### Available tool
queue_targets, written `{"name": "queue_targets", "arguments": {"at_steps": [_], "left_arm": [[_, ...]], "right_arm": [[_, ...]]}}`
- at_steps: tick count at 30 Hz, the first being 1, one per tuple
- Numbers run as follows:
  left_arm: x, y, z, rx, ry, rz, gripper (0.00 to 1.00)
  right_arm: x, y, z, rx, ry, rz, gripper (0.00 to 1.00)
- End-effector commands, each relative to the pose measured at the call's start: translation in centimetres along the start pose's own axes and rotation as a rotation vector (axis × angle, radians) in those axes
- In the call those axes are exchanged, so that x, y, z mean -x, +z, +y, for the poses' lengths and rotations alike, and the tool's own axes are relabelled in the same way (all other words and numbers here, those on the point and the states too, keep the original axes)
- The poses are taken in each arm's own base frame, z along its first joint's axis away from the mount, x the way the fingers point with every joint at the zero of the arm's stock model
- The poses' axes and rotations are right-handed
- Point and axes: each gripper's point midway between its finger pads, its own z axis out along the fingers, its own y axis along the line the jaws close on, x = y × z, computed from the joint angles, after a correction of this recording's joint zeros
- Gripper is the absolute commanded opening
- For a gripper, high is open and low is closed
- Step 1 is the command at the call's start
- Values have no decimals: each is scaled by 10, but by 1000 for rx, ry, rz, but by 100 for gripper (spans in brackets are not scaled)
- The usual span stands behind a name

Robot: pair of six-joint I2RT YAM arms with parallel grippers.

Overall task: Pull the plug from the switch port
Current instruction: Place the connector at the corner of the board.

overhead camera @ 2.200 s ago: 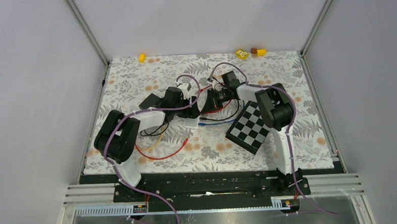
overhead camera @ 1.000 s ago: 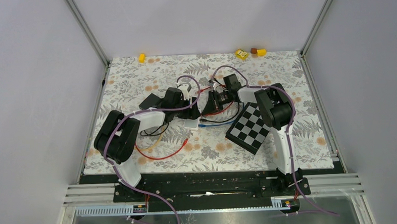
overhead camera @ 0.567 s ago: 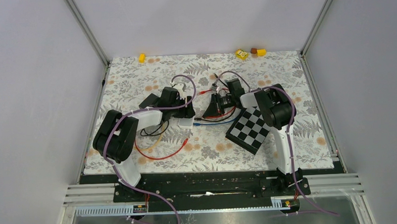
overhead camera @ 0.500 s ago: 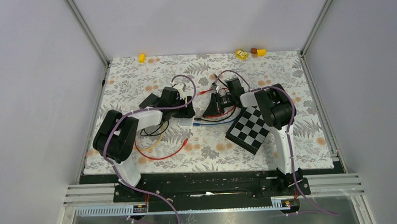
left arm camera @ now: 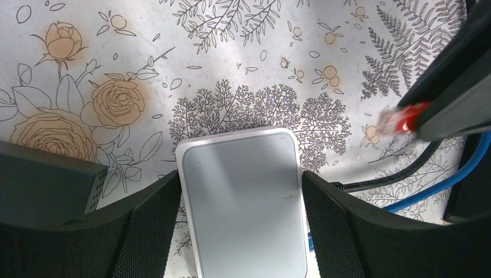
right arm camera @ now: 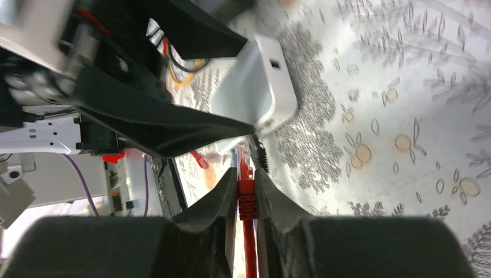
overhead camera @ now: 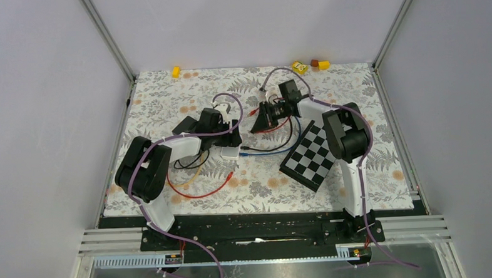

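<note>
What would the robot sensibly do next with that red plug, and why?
Probably lower the red plug onto the table and let go: the right gripper pinches it, and it is clear of the white switch.

- A table covered by a white mat printed with flowers and ferns (overhead camera: 166, 98).
- A white rounded plastic switch box (overhead camera: 230, 152) lies flat near the middle.
- A black-and-white checkered board (overhead camera: 310, 158) lies to its right.
- A thin red cable (overhead camera: 199, 194) loops at the near left.
- Small yellow blocks (overhead camera: 176, 72) sit at the far edge.
</note>
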Motion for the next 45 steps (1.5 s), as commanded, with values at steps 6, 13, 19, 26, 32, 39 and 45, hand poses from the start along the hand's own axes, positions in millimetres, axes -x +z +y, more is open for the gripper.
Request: {"name": "queue_targets", "arguments": {"at_steps": [6,13,19,26,32,39,45], "left_arm": [[20,-16,-12,-72,-8,-67,77],[18,-14,-11,-76,-17,-57,76],[19,-14,-12,-80,-18,-57,76],[18,-15,-12,-83,-17,-56,76],[18,-14,-11,-79,-17,-55,76],[18,-14,-9,-71,-14,-55,76],[15,-12,-9,-74,-16,-47,76]], "right_arm": [[76,-68,57,-144,-322,-87,4],[127,-120,55,-276,-425,-200,3],[151,-130,4,-297,-333,-238,5],[153,-115,-71,-284,-179,-229,10],[144,-108,-100,-311,-136,-215,25],[153,-138,-101,-353,-139,-262,39],[153,-170,-93,-382,-147,-297,44]]}}
